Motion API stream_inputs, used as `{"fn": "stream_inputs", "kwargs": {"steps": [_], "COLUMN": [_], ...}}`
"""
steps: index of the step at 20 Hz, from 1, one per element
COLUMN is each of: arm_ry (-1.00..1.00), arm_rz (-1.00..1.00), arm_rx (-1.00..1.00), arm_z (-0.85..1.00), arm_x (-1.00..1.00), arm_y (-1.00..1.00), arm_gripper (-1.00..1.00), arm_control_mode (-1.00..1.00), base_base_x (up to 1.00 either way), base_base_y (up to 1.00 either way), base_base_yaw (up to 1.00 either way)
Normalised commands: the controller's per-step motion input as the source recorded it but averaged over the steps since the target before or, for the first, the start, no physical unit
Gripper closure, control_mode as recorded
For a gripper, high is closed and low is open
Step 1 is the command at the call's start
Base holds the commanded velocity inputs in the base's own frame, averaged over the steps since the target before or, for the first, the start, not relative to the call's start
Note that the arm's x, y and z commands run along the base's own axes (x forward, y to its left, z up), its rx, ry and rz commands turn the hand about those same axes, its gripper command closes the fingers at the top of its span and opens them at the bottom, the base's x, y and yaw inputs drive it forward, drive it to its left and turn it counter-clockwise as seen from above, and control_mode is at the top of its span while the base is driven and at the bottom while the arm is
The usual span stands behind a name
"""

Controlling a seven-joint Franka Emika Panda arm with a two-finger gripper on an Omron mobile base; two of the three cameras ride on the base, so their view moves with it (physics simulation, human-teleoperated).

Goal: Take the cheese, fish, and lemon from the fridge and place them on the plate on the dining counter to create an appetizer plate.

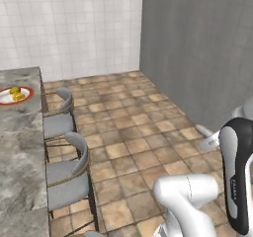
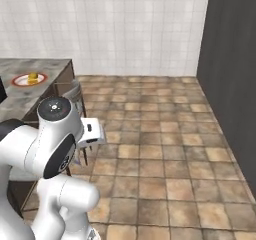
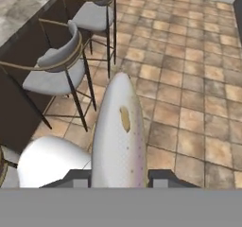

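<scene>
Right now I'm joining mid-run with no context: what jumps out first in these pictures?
The fish, silvery and long, is clamped in the gripper and points out over the brown tiled floor in the hand view. Far off on the dining counter, the red-rimmed plate already carries two yellow items, and grey stools line its edge.

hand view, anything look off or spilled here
Nothing stands out. The fish sits lengthwise in the gripper, the stools stand upright, and the tile floor shows no spill.
</scene>
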Motion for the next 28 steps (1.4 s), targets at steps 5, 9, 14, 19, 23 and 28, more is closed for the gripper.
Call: {"fn": "stream_inputs", "kwargs": {"steps": [5, 9, 14, 19, 23, 28], "arm_ry": [0.00, 0.00, 0.00, 0.00, 0.00, 0.00], "arm_rz": [0.00, 0.00, 0.00, 0.00, 0.00, 0.00], "arm_rx": [0.00, 0.00, 0.00, 0.00, 0.00, 0.00], "arm_z": [0.00, 0.00, 0.00, 0.00, 0.00, 0.00], "arm_x": [0.00, 0.00, 0.00, 0.00, 0.00, 0.00], "arm_y": [0.00, 0.00, 0.00, 0.00, 0.00, 0.00], "arm_gripper": [1.00, 1.00, 1.00, 1.00, 1.00, 1.00], "arm_control_mode": [1.00, 1.00, 1.00, 1.00, 1.00, 1.00], "base_base_x": [1.00, 1.00, 1.00, 0.93, 0.67, 0.69], "base_base_y": [-0.14, -0.34, -0.31, -0.25, 0.00, 0.00], "base_base_yaw": [0.25, 0.21, 0.22, 0.23, 0.43, 0.47]}}
